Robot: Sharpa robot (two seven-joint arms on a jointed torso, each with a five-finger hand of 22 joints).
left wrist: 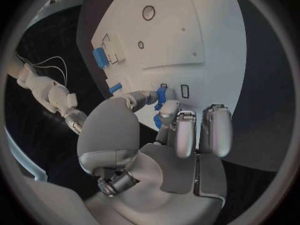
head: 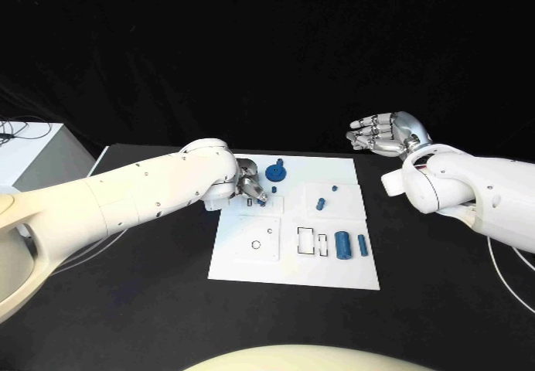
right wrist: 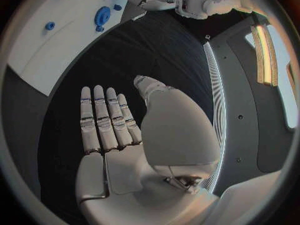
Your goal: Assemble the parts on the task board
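A: What are the fingers (left wrist: 167, 110) of the left hand (head: 250, 185) doing?

B: They are curled down above the far left part of the white board (head: 262, 259). A small blue piece (left wrist: 161, 96) sits right at their tips, but I cannot tell whether it is pinched or only touched.

A: And the right hand (head: 385, 133)?

B: Raised off the table (head: 134, 309) beyond the board's far right corner, holding nothing. Its wrist view shows the fingers (right wrist: 103, 117) lying flat and straight.

A: Where are the other pieces?

B: A blue round piece (head: 277, 171) lies just beyond the left hand, two small pegs (head: 321, 204) stand mid-board, and two blue cylinders (head: 343, 245) lie near the right edge.

A: What could go wrong?

B: I'd guess the piece could tip or slip out if it meets its slot tilted, since the grip looks slight. The forearm could also brush the round piece beside it
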